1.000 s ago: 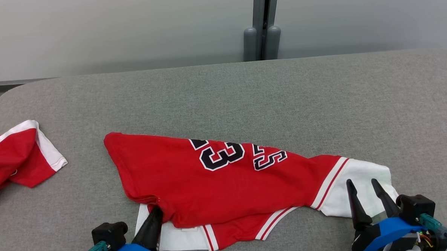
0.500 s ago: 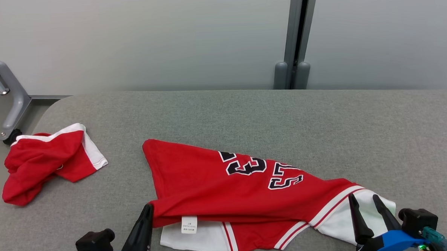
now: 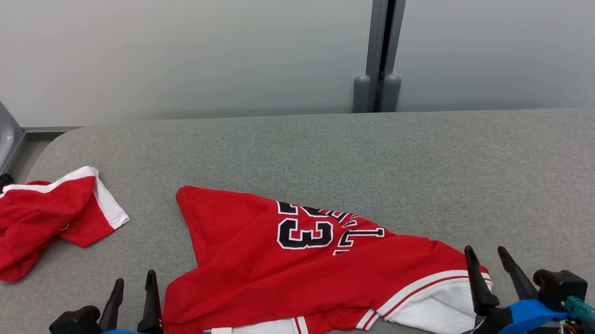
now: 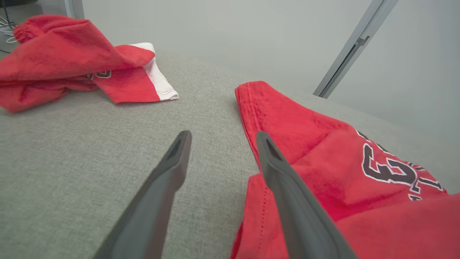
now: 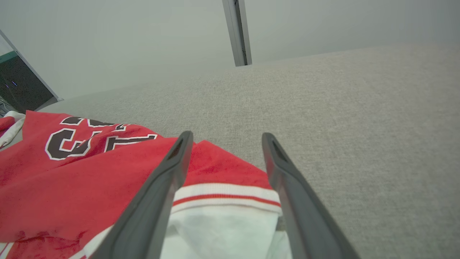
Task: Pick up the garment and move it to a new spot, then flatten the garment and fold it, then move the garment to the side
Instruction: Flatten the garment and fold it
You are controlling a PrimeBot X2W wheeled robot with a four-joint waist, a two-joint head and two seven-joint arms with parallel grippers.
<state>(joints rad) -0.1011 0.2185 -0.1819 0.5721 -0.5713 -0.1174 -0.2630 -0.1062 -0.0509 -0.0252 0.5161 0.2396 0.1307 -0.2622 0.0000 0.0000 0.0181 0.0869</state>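
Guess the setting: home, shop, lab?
Probably a lab or test bay: grey fabric-topped table, bare pale partition wall with a metal post, a castered frame leg at far left.

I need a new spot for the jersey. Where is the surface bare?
Bare: the surface right of the jersey; the far strip between jersey and wall; a narrower gap between jersey and crumpled garment. Crowded: the near edge, from left gripper to right gripper.
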